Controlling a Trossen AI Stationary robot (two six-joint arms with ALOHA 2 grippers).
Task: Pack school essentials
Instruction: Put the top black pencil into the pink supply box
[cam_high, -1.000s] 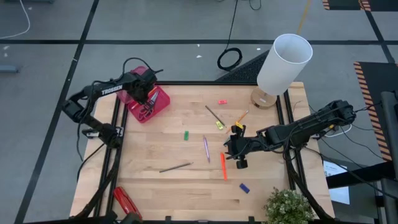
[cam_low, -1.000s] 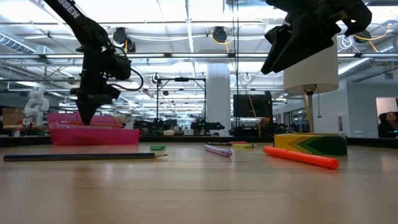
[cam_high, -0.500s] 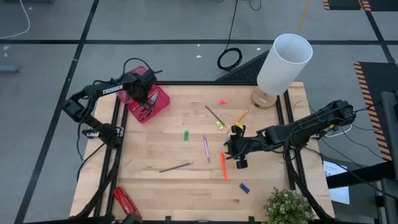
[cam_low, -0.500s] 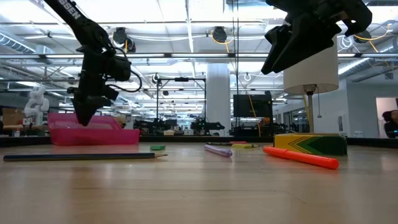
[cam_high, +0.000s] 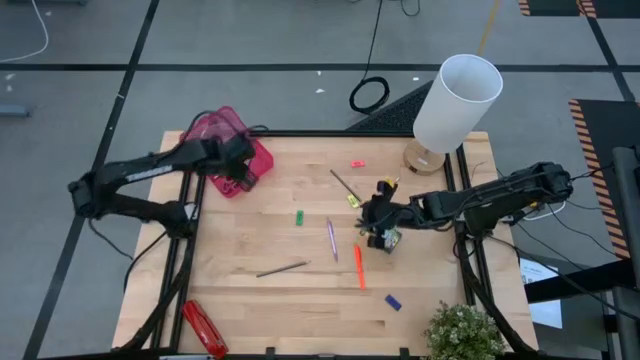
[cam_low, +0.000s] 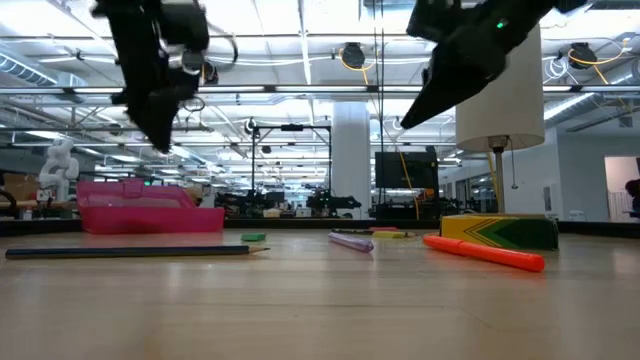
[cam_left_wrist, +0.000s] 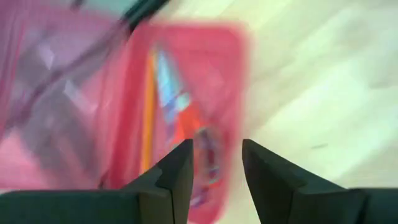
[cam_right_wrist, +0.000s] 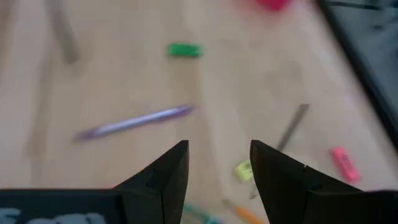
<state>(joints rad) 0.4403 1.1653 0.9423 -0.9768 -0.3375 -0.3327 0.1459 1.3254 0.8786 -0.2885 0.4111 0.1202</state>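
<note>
Left gripper (cam_high: 241, 172) hangs over the pink case (cam_high: 232, 150), fingers apart, empty. Right gripper (cam_high: 374, 222), also parted and empty, hovers by the crayon box (cam_high: 392, 238).

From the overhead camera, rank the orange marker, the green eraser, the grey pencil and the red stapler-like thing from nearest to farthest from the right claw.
Measured from the right claw:
1. Slim orange marker, just toward the table's front.
2. Small green eraser, toward the left arm's side.
3. Long grey pencil, farther left and forward.
4. Long red stapler-like object, front left corner.
</note>
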